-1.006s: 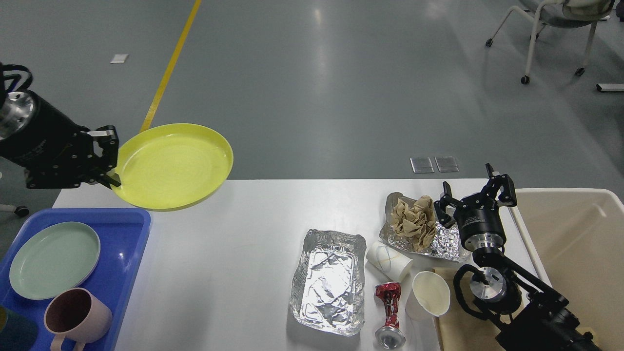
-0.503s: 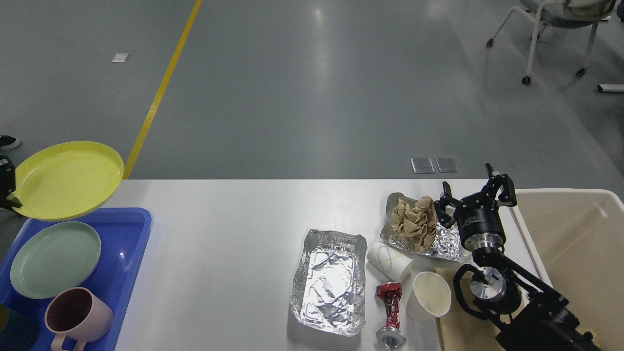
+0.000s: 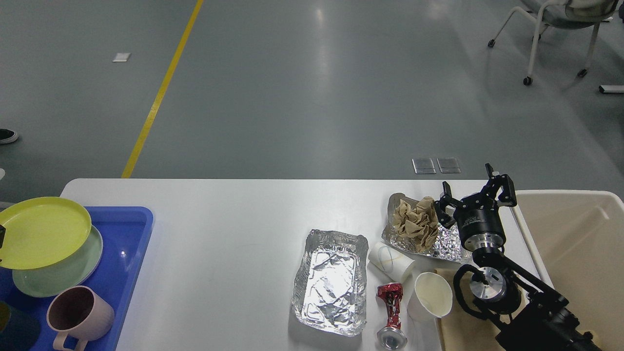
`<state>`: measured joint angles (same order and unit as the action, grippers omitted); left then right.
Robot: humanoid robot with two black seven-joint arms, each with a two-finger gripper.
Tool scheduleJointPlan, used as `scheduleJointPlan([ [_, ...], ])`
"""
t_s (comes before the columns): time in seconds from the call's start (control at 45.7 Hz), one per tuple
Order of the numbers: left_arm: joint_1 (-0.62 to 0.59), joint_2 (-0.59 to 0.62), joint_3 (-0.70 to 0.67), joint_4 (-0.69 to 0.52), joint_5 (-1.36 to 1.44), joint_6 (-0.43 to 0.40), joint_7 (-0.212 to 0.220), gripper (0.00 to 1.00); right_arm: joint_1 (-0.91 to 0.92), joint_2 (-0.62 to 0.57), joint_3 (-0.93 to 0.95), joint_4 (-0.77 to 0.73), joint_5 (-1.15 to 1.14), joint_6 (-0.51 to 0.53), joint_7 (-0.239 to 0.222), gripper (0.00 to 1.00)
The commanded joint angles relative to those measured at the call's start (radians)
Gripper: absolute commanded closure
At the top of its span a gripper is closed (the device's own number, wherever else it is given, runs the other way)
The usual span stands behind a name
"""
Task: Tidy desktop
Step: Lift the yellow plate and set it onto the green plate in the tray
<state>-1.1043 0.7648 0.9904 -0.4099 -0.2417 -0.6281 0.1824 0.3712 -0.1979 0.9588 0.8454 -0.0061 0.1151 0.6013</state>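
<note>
The stiff, smooth white rectangular desktop (image 3: 234,229) needs no grasping; the right gripper (image 3: 475,195), at four o'clock, is spread wide, empty; the left cannot be seen.

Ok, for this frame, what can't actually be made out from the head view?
- Left tool: cut off by the left edge, only a dark sliver shows at the yellow plate, so its grip is unreadable.
- Green plate: mostly covered by the yellow plate.
- Dark item in the blue tray's corner: cropped by the frame, unidentifiable.
- Brown sheet under the right arm: largely hidden.
- Cream bin: cut off by the right edge.
</note>
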Motion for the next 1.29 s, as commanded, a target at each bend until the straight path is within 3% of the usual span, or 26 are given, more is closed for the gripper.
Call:
scheduleJointPlan([
  [0.0, 0.061, -0.048, -0.021, 0.008, 0.064, 0.114, 0.000, 1.00, 0.000, 0.000, 0.000, 0.000, 0.000, 0.000, 0.000, 0.00],
  [0.153, 0.098, -0.067, -0.044, 0.008, 0.090, 0.171, -0.009, 1.00, 0.000, 0.000, 0.000, 0.000, 0.000, 0.000, 0.002, 0.00],
  [0.7, 0.098, -0.082, -0.065, -0.003, 0.104, 0.166, 0.000, 0.99, 0.000, 0.000, 0.000, 0.000, 0.000, 0.000, 0.000, 0.00],
  [0.766, 0.100, -0.081, -0.076, -0.003, 0.104, 0.174, 0.002, 0.86, 0.000, 0.000, 0.000, 0.000, 0.000, 0.000, 0.000, 0.00],
  [0.919, 0.100, -0.081, -0.075, -0.003, 0.104, 0.225, -0.003, 0.28, 0.000, 0.000, 0.000, 0.000, 0.000, 0.000, 0.000, 0.00],
  [0.963, 0.100, -0.081, -0.076, -0.003, 0.104, 0.245, -0.003, 0.17, 0.000, 0.000, 0.000, 0.000, 0.000, 0.000, 0.002, 0.00],
  [1.269, 0.083, -0.070, -0.084, -0.004, 0.104, 0.246, -0.006, 0.08, 0.000, 0.000, 0.000, 0.000, 0.000, 0.000, 0.000, 0.00],
])
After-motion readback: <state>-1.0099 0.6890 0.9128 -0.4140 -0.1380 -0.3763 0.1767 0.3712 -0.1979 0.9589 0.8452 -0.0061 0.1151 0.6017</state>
